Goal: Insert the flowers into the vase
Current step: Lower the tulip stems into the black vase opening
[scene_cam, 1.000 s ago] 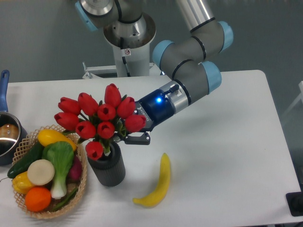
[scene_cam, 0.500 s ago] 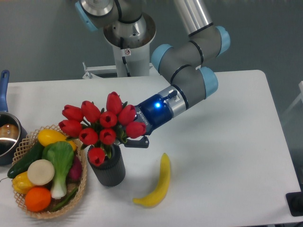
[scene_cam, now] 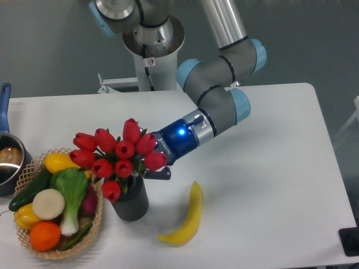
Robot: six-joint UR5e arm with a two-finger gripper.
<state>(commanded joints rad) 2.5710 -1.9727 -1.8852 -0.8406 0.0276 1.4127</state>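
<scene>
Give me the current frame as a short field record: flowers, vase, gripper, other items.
flowers: red tulip bunch, stems down in the vase mouth
vase: dark ribbed cylinder, upright, beside the basket
gripper: at the stems just above the vase rim, a finger visible just below the blooms at right
basket: woven, holds vegetables and fruit, left of vase
banana: on the table, right of vase
pot: at left edge

Lighting was bright and even; the white table (scene_cam: 269, 168) showed only soft shadows, the frame sharp, with no strong glare.
</scene>
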